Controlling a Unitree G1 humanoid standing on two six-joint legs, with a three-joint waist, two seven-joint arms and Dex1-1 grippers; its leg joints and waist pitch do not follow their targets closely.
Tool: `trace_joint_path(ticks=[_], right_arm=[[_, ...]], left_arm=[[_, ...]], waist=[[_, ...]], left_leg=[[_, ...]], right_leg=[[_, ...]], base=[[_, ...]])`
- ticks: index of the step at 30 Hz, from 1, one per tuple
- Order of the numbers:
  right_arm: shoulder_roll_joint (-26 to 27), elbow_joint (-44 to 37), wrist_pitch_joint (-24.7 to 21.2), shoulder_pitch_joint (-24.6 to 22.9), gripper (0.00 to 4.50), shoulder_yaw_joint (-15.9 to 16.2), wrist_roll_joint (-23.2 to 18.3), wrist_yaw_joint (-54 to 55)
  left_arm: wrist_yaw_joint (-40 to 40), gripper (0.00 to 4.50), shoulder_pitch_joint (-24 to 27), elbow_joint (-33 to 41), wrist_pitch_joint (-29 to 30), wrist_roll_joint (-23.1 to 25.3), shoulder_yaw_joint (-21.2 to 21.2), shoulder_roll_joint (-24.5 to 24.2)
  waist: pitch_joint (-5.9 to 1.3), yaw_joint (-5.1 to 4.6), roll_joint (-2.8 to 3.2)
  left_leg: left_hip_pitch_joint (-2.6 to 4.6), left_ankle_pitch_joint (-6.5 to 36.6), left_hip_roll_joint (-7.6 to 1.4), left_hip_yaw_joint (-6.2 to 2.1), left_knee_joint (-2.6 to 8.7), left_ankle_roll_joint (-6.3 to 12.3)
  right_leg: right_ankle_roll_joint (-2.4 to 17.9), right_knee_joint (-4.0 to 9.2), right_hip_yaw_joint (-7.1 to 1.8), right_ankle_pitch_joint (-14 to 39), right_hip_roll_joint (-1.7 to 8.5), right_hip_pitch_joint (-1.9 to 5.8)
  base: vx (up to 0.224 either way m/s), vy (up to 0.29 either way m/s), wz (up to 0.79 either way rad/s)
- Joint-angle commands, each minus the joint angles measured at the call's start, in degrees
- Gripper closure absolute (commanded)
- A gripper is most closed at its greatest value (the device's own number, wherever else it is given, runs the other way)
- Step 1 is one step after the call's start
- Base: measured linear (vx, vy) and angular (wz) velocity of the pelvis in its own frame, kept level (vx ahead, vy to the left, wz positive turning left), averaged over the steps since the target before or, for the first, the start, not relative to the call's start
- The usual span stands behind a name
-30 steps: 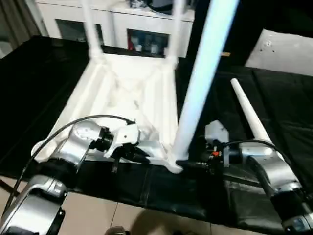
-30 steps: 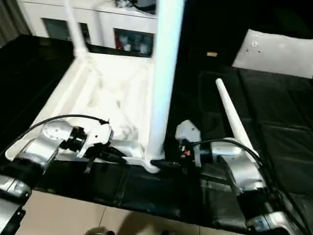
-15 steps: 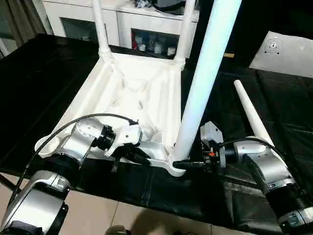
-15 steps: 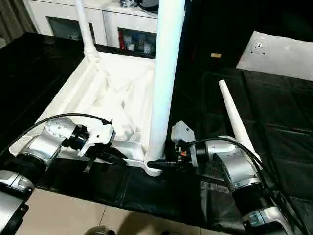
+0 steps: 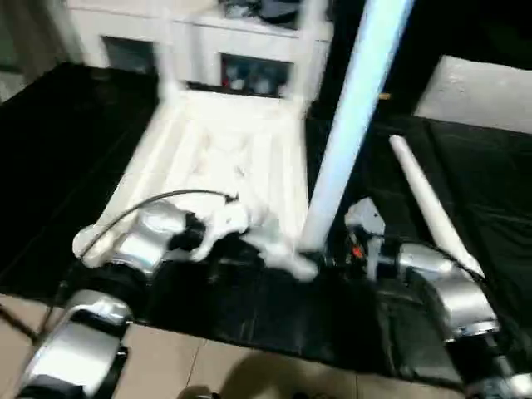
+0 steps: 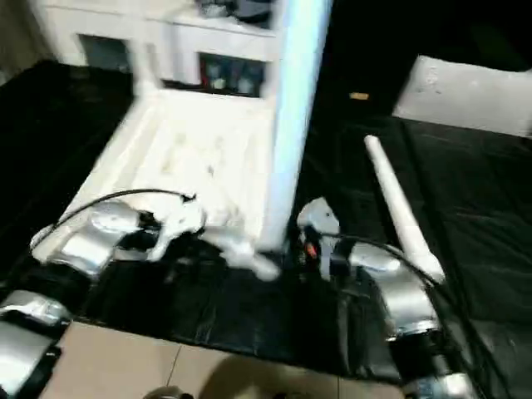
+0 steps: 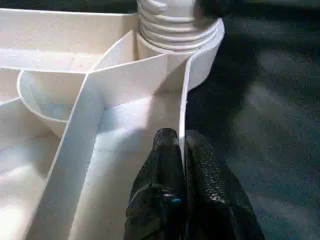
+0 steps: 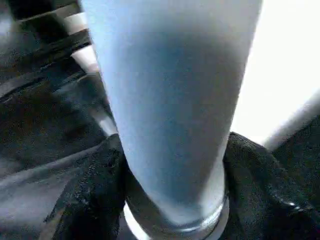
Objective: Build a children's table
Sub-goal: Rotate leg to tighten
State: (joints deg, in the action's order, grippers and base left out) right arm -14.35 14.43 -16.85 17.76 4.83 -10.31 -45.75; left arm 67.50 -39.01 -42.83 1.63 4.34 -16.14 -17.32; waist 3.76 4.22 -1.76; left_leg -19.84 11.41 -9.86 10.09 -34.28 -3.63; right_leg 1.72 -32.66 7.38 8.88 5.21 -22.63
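Tabletop (image 5: 220, 158) lies upside down on the black-covered counter (image 5: 66, 150), ribbed underside up. Two legs stand in the far corner sockets, by the white cabinet (image 5: 208, 50).

Third leg (image 5: 349, 125) stands upright in the near right corner socket (image 7: 177, 37). Left wrist view shows its threaded base seated in that socket.

Left pincer (image 7: 181, 165): clenched on the thin side wall of the tabletop, just short of that socket. One finger is inside the wall and one outside, pads (image 7: 167, 150) pressed against the wall.

Right pincer (image 8: 172, 165): wrapped around the base of the third leg, just above the socket. Black fingers (image 8: 95, 190) sit on both sides of the leg and touch it, so it is grasping the leg.

Fourth leg (image 5: 428, 204) lies loose on the cloth to the right, well apart from the tabletop. Its narrow end points away from the robot, and its near end is just beside the right forearm (image 5: 440, 283).

Flat white panel (image 5: 478, 91) lies at far right on the counter. Pale floor tiles (image 5: 208, 366) show at the near edge.
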Motion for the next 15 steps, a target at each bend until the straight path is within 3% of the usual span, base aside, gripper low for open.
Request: trace_joint_path(ticks=[1,2,3,4,5,6,7,8,9,10,11,12,13,14,15], right_arm=[[7.85,0.66,-3.14,0.26,1.94,4.91,-0.32,5.47],[12.00,3.37,-3.38,1.82,1.94,3.66,0.40,11.91],[13.96,4.99,-3.37,2.71,1.94,3.02,1.02,15.34],[14.02,5.01,-3.39,2.73,1.94,3.00,1.05,15.45],[15.98,6.30,-3.10,3.54,1.95,2.33,1.87,19.24],[16.75,6.90,-2.71,3.91,1.95,2.09,2.16,20.73],[18.23,8.18,-2.90,4.71,1.95,1.45,2.98,24.45],[20.19,10.64,-2.79,6.22,1.95,0.45,4.33,30.27],[20.90,11.24,-2.94,6.65,1.95,-0.04,4.84,32.12],[21.41,11.48,-2.65,6.83,1.95,-0.63,4.72,32.88],[21.75,11.52,-2.41,6.89,1.95,-1.18,4.42,33.33],[22.71,11.48,-1.92,7.07,1.95,-2.64,4.24,34.61],[23.26,11.58,-1.54,7.26,1.95,-3.47,4.21,35.17],[23.52,11.53,-1.20,7.41,1.41,-4.09,4.01,35.37],[23.49,11.40,-0.90,7.47,1.41,-4.50,3.85,35.44]], left_arm=[[-12.71,4.50,-1.74,3.23,4.52,-1.96,2.24,7.28],[-18.07,4.50,-2.11,3.55,5.95,-1.18,2.80,9.85],[-20.53,4.50,-2.24,3.77,6.46,-0.62,2.90,11.01],[-20.60,4.50,-2.24,3.78,6.48,-0.60,2.90,11.04],[-23.76,4.50,-2.33,4.14,7.09,0.35,3.11,12.30],[-25.33,4.50,-2.40,4.23,7.30,0.79,3.27,12.86],[-27.93,4.50,-2.43,4.55,8.13,1.19,3.77,14.07],[-31.82,4.50,-2.60,4.90,8.77,2.08,4.36,15.56],[-32.75,4.50,-2.57,5.30,9.26,2.53,4.40,15.95],[-33.07,4.50,-2.54,5.56,9.46,2.87,4.27,16.12],[-33.10,4.50,-2.50,5.70,9.42,2.97,4.19,16.20],[-33.07,4.50,-2.27,6.44,9.94,3.17,3.94,16.38],[-32.85,4.50,-2.13,6.91,10.50,3.25,3.78,16.40],[-32.30,4.50,-1.89,7.40,10.85,3.22,3.52,16.28],[-31.66,4.50,-1.72,7.60,10.96,3.14,3.37,16.01]], waist=[[-2.67,-1.06,-0.14],[-2.64,-1.42,0.06],[-2.50,-2.36,0.61],[-2.29,-3.69,1.13],[-2.11,-3.97,1.57],[-2.07,-3.60,2.37],[-1.67,-2.53,2.61],[-1.33,-2.73,0.02],[-1.39,-2.63,-2.00],[-1.72,-3.12,-2.38],[-1.72,-3.12,-2.38],[-3.25,-0.71,0.35],[-3.32,-2.03,0.22],[-3.58,-2.18,0.43],[-3.40,-2.64,0.05]], left_leg=[[0.91,20.96,-3.37,-2.37,4.48,-0.39],[1.18,21.94,-3.38,-2.44,4.34,-0.34],[1.68,24.71,-3.83,-2.69,4.37,-0.24],[1.55,30.08,-4.72,-3.45,5.03,-0.60],[0.96,33.35,-5.63,-3.81,6.08,-0.69],[-0.76,40.20,-8.13,-4.31,9.61,-1.45],[-0.72,45.30,-8.05,-2.35,12.30,-3.29],[1.84,43.13,-4.63,-0.83,9.22,-3.74],[5.59,34.06,-0.99,-0.02,2.61,-2.82],[6.16,15.65,2.62,0.24,-5.54,0.67],[6.16,15.65,2.62,0.24,-5.54,0.67],[-0.67,7.68,-1.79,-2.99,2.49,2.26],[1.98,8.91,-3.35,-2.83,3.92,2.24],[1.95,7.98,-3.56,-2.91,4.20,1.97],[0.95,6.65,-3.56,-2.64,4.63,2.70]], right_leg=[[0.74,7.30,-1.69,40.98,5.25,2.00],[0.41,7.75,-1.18,41.11,5.21,1.96],[0.45,8.21,-0.12,39.97,5.15,1.98],[-0.46,8.22,1.49,37.78,4.74,3.08],[-0.72,7.24,1.49,35.27,4.33,4.01],[1.22,0.33,-0.59,23.86,3.35,5.88],[3.72,-3.47,-1.64,14.59,2.13,4.84],[3.29,1.36,-3.29,27.34,2.46,1.66],[-1.15,8.31,-2.16,45.67,3.61,-2.73],[-4.48,11.70,-2.07,65.15,6.79,-3.59],[-4.48,11.70,-2.07,65.15,6.79,-3.59],[-4.64,6.37,-3.84,45.69,8.14,5.19],[-0.14,5.26,-3.05,29.74,5.04,2.09],[2.89,4.08,-3.28,21.90,4.79,2.34],[7.29,2.99,-3.83,13.02,4.54,2.79]], base=[[0.000,0.000,0.00],[0.000,0.000,0.00],[0.000,0.000,0.00],[-0.031,0.050,-0.07],[-0.031,0.050,-0.07],[-0.073,0.027,-0.03],[-0.052,-0.023,0.14],[-0.052,-0.023,0.14],[0.044,-0.065,0.22],[0.000,0.000,0.00],[0.124,-0.001,-0.31],[0.121,0.048,-0.30],[0.143,0.037,-0.23],[0.055,-0.006,0.17],[0.000,0.000,0.00]])
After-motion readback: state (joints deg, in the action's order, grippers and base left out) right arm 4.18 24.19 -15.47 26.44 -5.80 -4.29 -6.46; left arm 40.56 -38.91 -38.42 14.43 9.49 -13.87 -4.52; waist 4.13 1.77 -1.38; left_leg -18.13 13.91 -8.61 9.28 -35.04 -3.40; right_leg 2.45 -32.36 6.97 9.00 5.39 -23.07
